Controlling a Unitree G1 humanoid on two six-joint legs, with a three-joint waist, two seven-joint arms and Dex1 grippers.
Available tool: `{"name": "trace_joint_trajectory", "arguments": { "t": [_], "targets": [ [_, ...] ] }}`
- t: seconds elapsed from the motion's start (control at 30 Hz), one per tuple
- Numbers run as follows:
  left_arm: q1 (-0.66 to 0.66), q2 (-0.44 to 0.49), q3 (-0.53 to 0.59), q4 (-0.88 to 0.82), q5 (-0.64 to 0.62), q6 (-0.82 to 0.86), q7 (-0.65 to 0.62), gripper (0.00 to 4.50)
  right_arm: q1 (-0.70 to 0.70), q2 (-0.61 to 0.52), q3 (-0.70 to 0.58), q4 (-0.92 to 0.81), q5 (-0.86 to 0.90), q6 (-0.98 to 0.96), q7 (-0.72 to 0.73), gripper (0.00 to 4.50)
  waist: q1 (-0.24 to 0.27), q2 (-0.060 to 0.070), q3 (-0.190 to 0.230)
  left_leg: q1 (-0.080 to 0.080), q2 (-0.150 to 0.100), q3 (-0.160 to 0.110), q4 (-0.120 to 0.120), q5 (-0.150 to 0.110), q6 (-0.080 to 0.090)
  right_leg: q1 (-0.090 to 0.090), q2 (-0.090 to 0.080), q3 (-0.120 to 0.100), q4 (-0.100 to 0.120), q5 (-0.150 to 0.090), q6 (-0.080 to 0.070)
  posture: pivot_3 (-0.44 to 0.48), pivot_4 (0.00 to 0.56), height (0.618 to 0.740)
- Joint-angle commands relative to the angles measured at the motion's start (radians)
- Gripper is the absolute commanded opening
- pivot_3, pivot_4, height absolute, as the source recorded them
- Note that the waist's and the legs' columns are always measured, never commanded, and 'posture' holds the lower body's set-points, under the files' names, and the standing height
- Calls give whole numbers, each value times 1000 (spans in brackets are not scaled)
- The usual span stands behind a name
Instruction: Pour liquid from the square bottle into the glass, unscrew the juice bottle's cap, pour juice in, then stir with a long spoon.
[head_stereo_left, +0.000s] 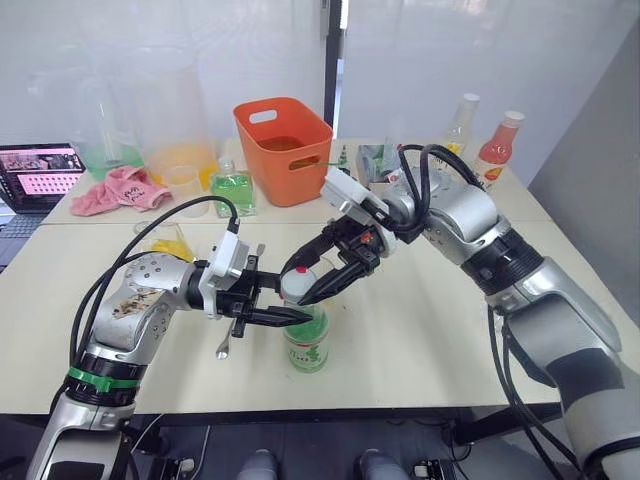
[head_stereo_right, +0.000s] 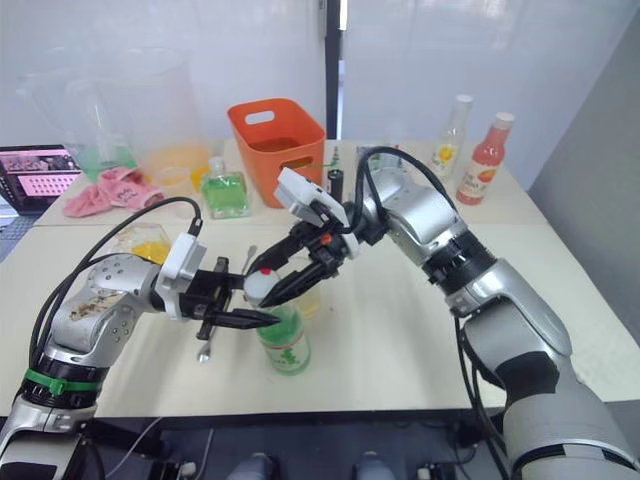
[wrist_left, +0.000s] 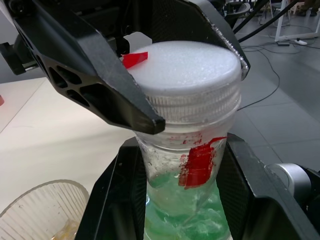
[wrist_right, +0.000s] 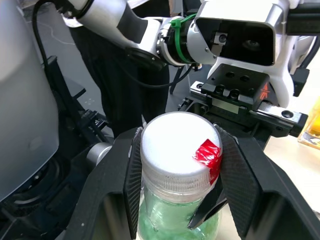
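Note:
The juice bottle (head_stereo_left: 306, 340), clear plastic with pale green liquid, stands upright near the table's front edge. My left gripper (head_stereo_left: 290, 311) is shut on its shoulder just under the neck; in the left wrist view both fingers (wrist_left: 112, 202) press its sides. The white cap (wrist_right: 177, 147), marked with red tape, sits on the neck with my right gripper (head_stereo_left: 294, 285) shut on it from the side. The glass (wrist_left: 40, 212) stands just beside the bottle, holding a little yellowish liquid. The square bottle (head_stereo_left: 168, 245) rests behind my left arm. The long spoon (head_stereo_left: 226, 342) lies on the table under my left gripper.
An orange basket (head_stereo_left: 285, 150) and a green square bottle (head_stereo_left: 233, 190) stand at the back centre. A pink cloth (head_stereo_left: 120, 188), large clear pitchers (head_stereo_left: 180, 110) and a laptop (head_stereo_left: 35, 172) are back left. Pink-red (head_stereo_left: 497, 150) and yellow-labelled (head_stereo_left: 458, 125) bottles stand back right.

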Motion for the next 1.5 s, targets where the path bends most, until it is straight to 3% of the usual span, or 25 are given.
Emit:
{"name": "trace_joint_trajectory", "arguments": {
  "t": [0.03,0.1,0.27,0.47,0.57,0.7,0.9,1.37,1.5],
  "targets": [
    [0,0,-29,-25,23,10,9,1752,-24,0,45,-4,21,-20,38,1693,0,0,0,0,0,0,0,0,0,0,0,0,0,0,0,0,150,739],
    [1,-2,-29,-22,24,7,8,1752,-27,-8,33,-3,32,0,38,2734,0,0,0,0,0,0,0,0,0,0,0,0,1,0,0,0,150,739],
    [-4,-15,-39,0,33,-8,5,1752,1,-41,-97,-50,40,116,38,4474,6,0,0,-2,0,0,0,0,0,-1,0,0,1,0,0,0,150,739],
    [-11,-33,-47,38,43,-31,-2,1752,135,-94,-331,-277,40,270,-132,4474,24,0,0,-2,0,0,0,0,0,-1,0,0,0,0,0,0,150,739],
    [-6,-47,-52,49,44,-42,1,1752,312,-154,-502,-569,112,406,-408,4474,29,0,0,-2,0,-1,0,0,0,-1,0,0,1,0,0,0,150,739],
    [-4,-63,-47,50,39,-48,16,1752,502,-132,-638,-876,172,570,-806,4474,30,0,0,-3,-1,-1,0,0,0,-1,0,0,0,0,0,0,150,739],
    [8,-63,-49,32,28,-34,11,1752,666,-69,-749,-1118,352,688,-1200,4474,27,0,0,-2,-1,-1,1,0,0,0,0,0,0,0,0,0,150,739],
    [-17,-68,-62,44,25,-22,-3,1752,679,-58,-680,-1148,376,722,-1346,4474,27,0,0,-3,-1,-1,1,0,0,0,0,0,-2,0,0,0,150,739],
    [-22,-69,-63,40,24,-12,-1,1752,677,-54,-667,-1147,363,718,-1349,3268,27,0,0,-3,-1,-1,1,0,0,0,0,0,-2,0,0,0,150,739]
  ]
}}
